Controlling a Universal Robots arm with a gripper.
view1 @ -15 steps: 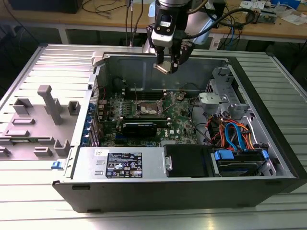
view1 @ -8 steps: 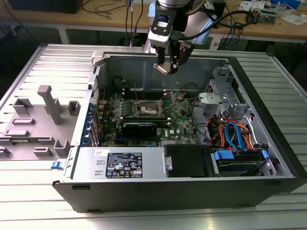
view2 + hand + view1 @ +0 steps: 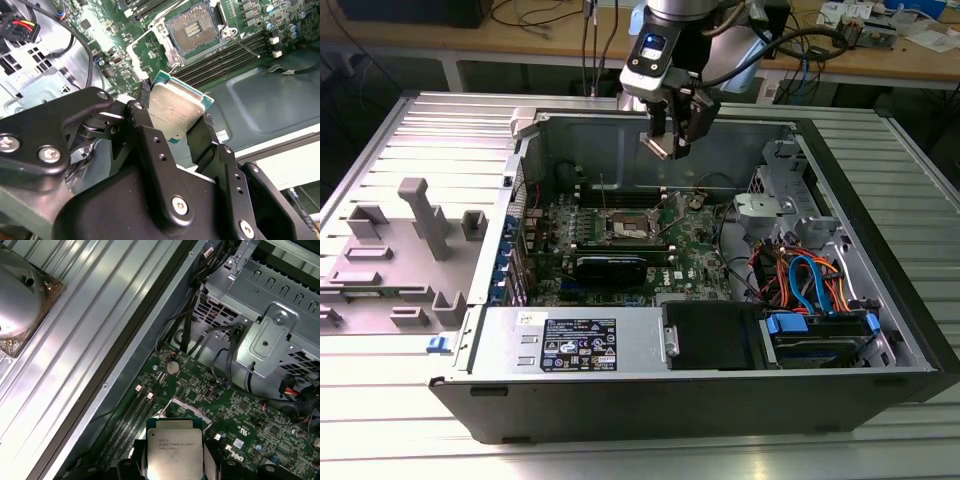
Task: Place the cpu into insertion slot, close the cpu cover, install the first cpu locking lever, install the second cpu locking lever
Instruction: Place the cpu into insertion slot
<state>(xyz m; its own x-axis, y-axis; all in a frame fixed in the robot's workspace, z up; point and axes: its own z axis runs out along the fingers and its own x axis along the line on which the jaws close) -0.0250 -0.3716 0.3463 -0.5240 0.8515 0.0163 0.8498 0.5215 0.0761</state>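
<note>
Holding the cpu (image 3: 175,112) in the pincer (image 3: 175,106), drawn in just to the chip's width, one black finger (image 3: 143,122) pressed on one edge and its partner on the opposite edge. Gripped with the dull silver top facing the camera in the second wrist view, a thin green rim showing round it. Same hold in the first wrist view: chip at the pincer's tips, fine print on its metal top, clear of the green motherboard (image 3: 210,400) beneath.

In the exterior view, hanging over the open computer case (image 3: 880,330), close to its far wall and high above the board, touching nothing but the chip.

Well below the pincer and apart from it, the insertion slot (image 3: 195,29): uncovered, square field of contacts bare, silver framing round its edges. Just beside the slot, likewise under the pincer, rows of long dark memory slots (image 3: 225,59). Also on the board below, a round silver coin cell (image 3: 172,367).

Farther from the pincer than the slot, a long black card (image 3: 610,268) lying across the board, then a grey box (image 3: 640,335) with a printed label along the case's near wall. Off to the pincer's side, toward the exterior view's right, a bare-metal drive cage (image 3: 770,205) and a tangle of orange and blue cables (image 3: 805,280). Outside the case, well away from the pincer toward the exterior view's left, a grey moulded fixture (image 3: 410,240) standing on the ribbed metal counter (image 3: 380,430).
</note>
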